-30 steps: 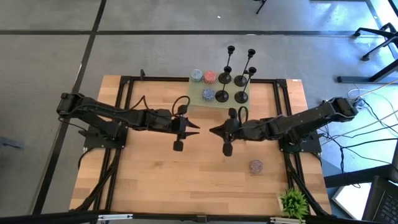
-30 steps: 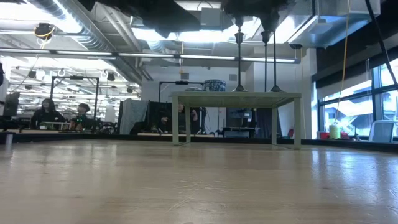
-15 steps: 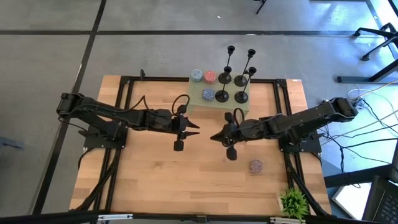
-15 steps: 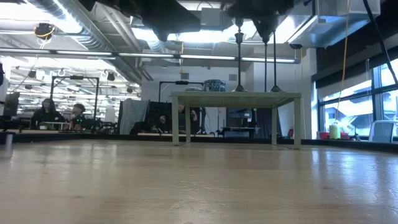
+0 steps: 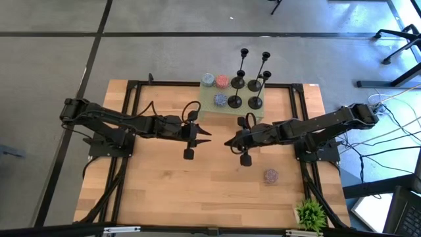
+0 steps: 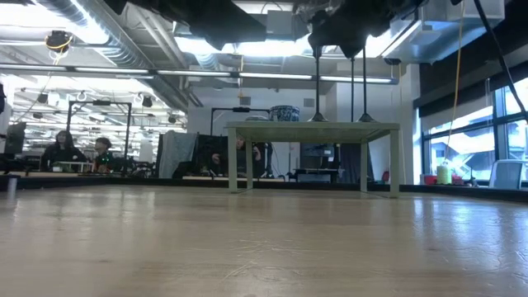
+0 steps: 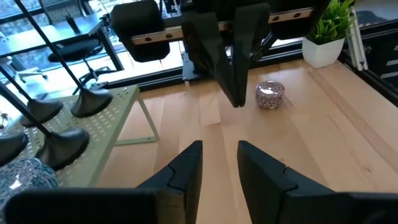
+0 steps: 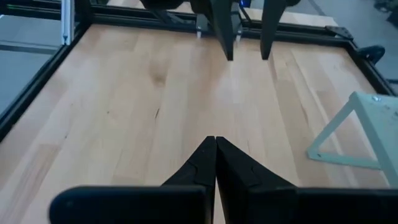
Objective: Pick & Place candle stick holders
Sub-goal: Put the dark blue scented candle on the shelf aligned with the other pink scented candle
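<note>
Several black candle stick holders stand upright on their round bases on a low green stand at the table's far edge. Their bases also show in the left wrist view. My left gripper hovers over the table's middle, pointing right, open, with nothing between its fingers. My right gripper faces it from the right, shut on nothing, tip slanting down. Both are clear of the holders, on the stand's near side.
Small patterned jars share the green stand with the holders. Another jar sits on the wood toward the near right. A potted plant stands at the near right corner. Bare wood lies below both grippers.
My right gripper has rolled at the wrist and tipped its tip lower, swinging a little toward the table's near edge; it stays shut. My left arm has kept still.
</note>
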